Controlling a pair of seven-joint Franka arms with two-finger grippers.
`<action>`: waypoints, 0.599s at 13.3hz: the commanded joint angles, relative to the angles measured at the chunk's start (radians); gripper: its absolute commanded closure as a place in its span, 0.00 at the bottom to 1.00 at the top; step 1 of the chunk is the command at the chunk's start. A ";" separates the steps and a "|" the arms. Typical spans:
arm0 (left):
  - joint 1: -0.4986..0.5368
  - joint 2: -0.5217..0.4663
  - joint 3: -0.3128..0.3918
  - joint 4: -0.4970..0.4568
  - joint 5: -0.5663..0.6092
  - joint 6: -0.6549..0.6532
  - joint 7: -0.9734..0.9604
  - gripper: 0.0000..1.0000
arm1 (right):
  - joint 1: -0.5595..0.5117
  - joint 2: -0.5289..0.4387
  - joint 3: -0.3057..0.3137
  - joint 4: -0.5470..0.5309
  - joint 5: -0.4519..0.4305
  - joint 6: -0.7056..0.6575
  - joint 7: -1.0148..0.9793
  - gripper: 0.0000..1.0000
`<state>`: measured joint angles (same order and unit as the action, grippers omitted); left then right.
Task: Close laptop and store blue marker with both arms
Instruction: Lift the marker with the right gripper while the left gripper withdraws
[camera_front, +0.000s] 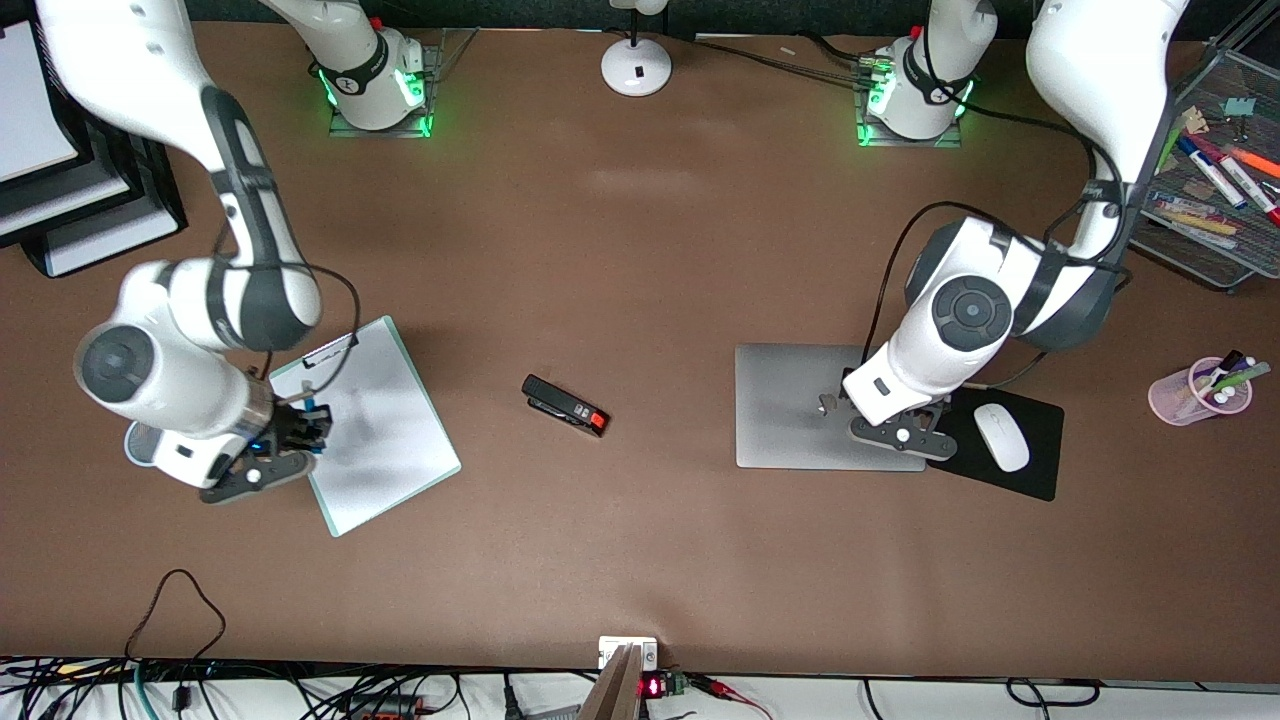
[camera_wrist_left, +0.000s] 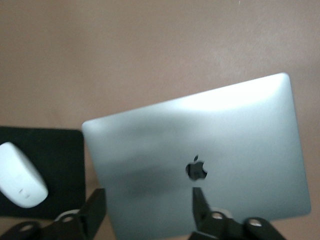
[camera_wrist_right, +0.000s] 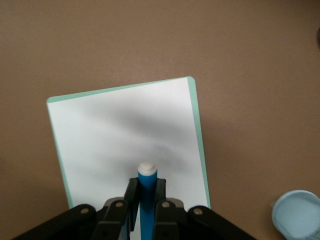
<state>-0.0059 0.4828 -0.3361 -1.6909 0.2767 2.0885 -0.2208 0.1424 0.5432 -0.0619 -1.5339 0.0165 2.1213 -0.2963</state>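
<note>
the laptop (camera_front: 800, 405) lies shut and flat on the desk (camera_front: 640, 250) toward the left arm's end, lid up with the apple logo showing, its edge just beside the mouse pad (camera_front: 1020, 445) that carries the white mouse (camera_front: 1001, 437). the left gripper (camera_wrist_left: 148, 210) hangs well above the lid with its jaws spread and nothing between them; no finger touches the lid. so the closing half looks done, and that arm can swing away without dragging the lid or nudging the mouse. the step in hand is the marker (camera_wrist_right: 146, 197): the right gripper (camera_front: 300, 425) is over the clipboard (camera_front: 375, 440) at the right arm's end, jaws clamped on the blue barrel, white end pointing down at the paper. the likely homes, a pen cup (camera_front: 1200, 390) and a mesh tray (camera_front: 1215, 175) of markers, both stand at the left arm's end, well apart from this gripper, so i judge a hand-over or a long carry is needed. keep the marker upright and raised enough to clear the stapler (camera_front: 565, 405) in the middle of the desk, travel slowly so the barrel does not slip, and release only once the tip is inside the rim. a pale blue lid-like disc (camera_wrist_right: 296, 214) lies beside the clipboard.
</note>
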 joint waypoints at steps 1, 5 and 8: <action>0.024 -0.102 -0.046 -0.020 0.010 -0.120 0.012 0.00 | -0.013 -0.072 0.002 0.017 0.016 -0.093 -0.043 0.99; 0.032 -0.216 -0.081 -0.013 -0.057 -0.295 0.012 0.00 | -0.050 -0.104 -0.006 0.089 0.014 -0.156 -0.182 0.99; 0.049 -0.300 -0.083 -0.010 -0.128 -0.396 0.012 0.00 | -0.092 -0.160 -0.007 0.089 0.029 -0.152 -0.433 0.99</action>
<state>0.0116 0.2485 -0.4059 -1.6876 0.1935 1.7490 -0.2219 0.0841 0.4258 -0.0736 -1.4456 0.0174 1.9861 -0.5825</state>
